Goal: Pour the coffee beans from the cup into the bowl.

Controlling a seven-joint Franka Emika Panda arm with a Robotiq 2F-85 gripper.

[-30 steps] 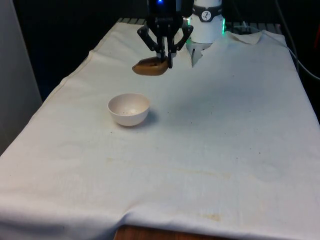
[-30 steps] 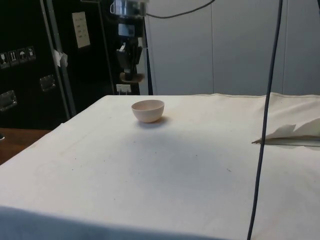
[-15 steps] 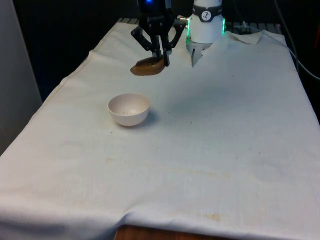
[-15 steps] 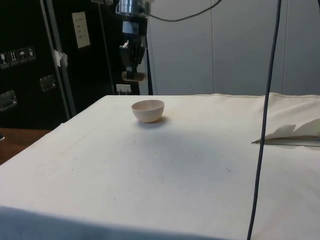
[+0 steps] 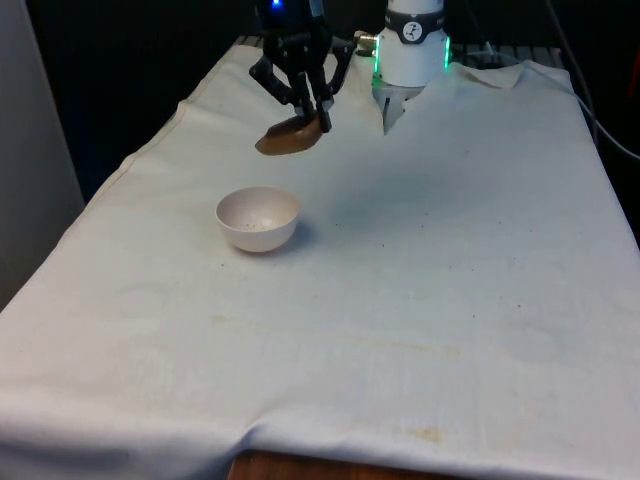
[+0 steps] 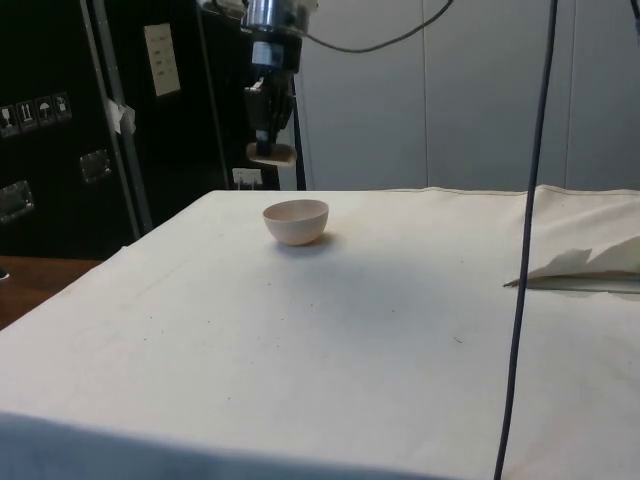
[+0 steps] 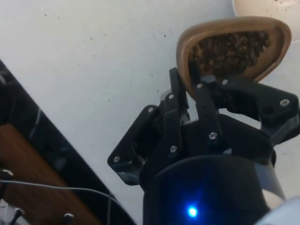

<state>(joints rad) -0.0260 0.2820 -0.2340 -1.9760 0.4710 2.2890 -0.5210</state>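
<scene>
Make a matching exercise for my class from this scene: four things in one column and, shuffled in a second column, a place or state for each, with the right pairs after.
Things
1. wooden cup
2. white bowl
3. coffee beans
4. gripper

Places or states
A. standing on the white cloth
B. lying inside the cup
C. held in the air, above the table
D. shut on the cup's rim

Pairs: 1-C, 2-A, 3-B, 4-D

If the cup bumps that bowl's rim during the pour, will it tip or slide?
The bowl looks small, rounded and nearly empty, so probably light; it would likely skid on the cloth or rock. The cup in the pincer hangs clear above it, so contact seems avoidable.
</scene>
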